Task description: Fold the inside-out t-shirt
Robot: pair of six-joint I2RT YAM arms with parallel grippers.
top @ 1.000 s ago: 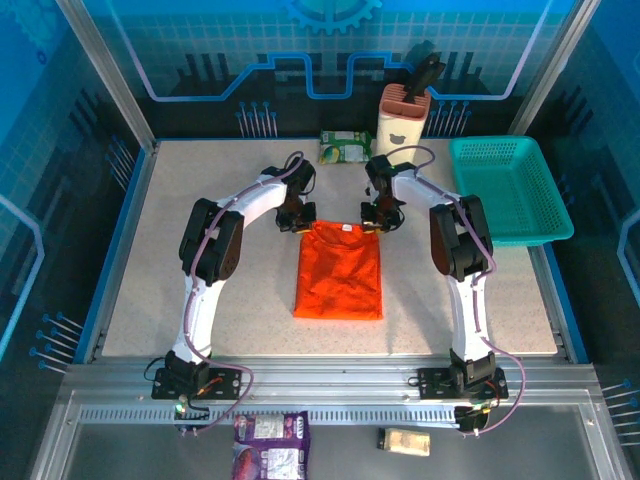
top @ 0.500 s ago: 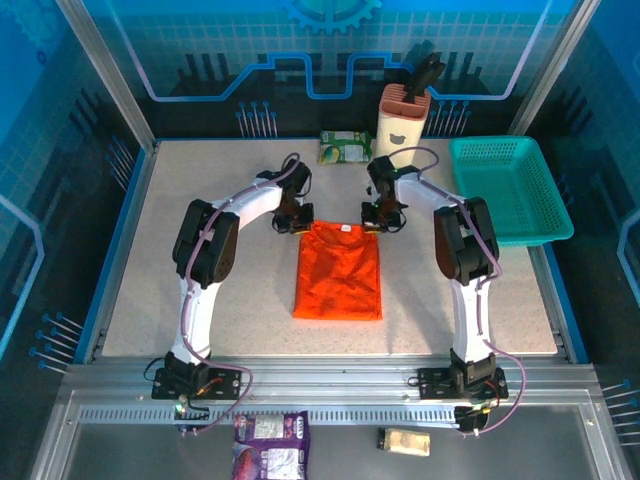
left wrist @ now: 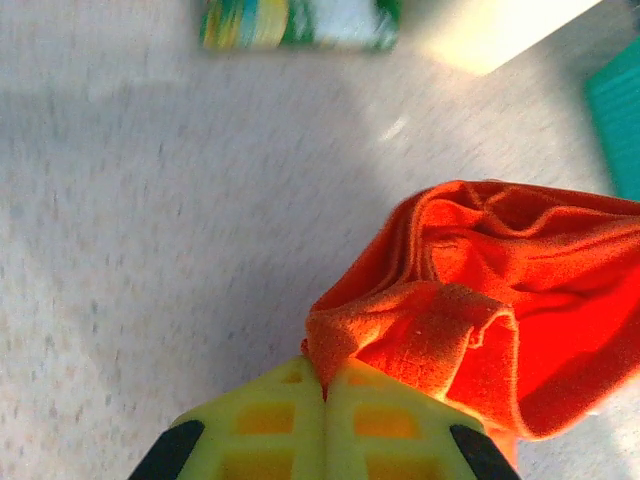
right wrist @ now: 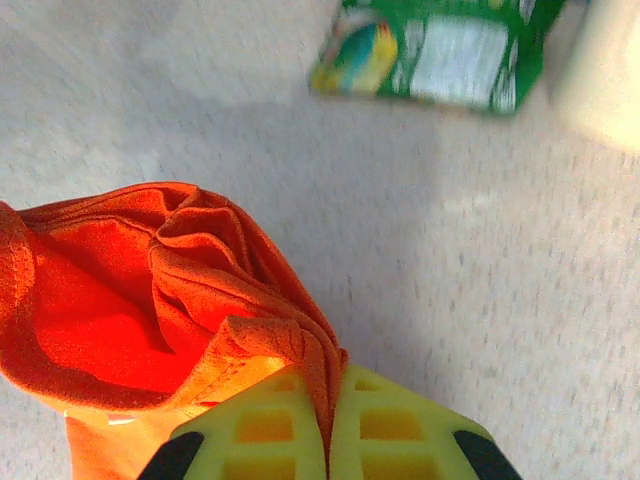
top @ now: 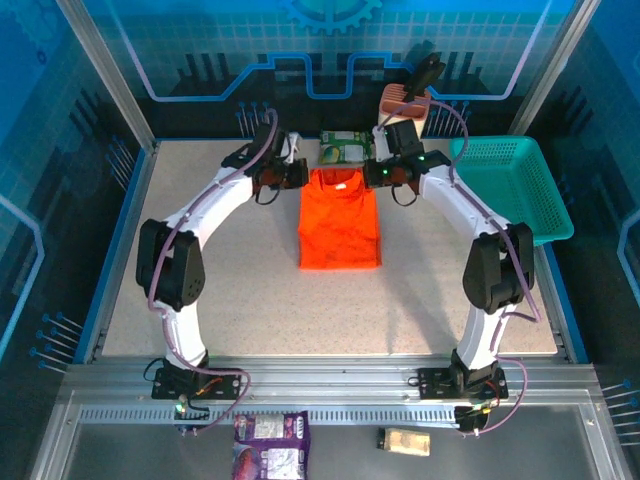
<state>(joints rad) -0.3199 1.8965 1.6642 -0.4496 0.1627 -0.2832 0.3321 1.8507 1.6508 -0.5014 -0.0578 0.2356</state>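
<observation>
Two grippers are in the top external view, each closed on a far corner of the orange inside-out t-shirt (top: 340, 228). The left gripper (top: 292, 175) pinches the corner on its own side and the right gripper (top: 380, 177) the opposite one. The garment spans the gap between them and runs back from them toward the arm bases, over the tabletop (top: 240, 300). A green packet (top: 343, 147) lies just beyond the two grippers. A teal mesh basket (top: 505, 195) sits outboard of the right gripper. Beyond that gripper stands a beige holder (top: 403, 108) with a dark object (top: 425, 72) sticking out of its top.

Left wrist view: the left gripper (left wrist: 325, 392) has its jaws pressed together on a bunched fold of the inside-out t-shirt (left wrist: 500, 290), with the rest of the cloth gathered to its right. The green packet (left wrist: 300, 22) is ahead of it, and a basket edge (left wrist: 620, 120) shows at far right.

Right wrist view: the right gripper (right wrist: 330, 405) is likewise clamped on a crumpled fold of the inside-out t-shirt (right wrist: 110, 300), and the cloth bulges to its left. The green packet (right wrist: 440, 55) lies ahead.
</observation>
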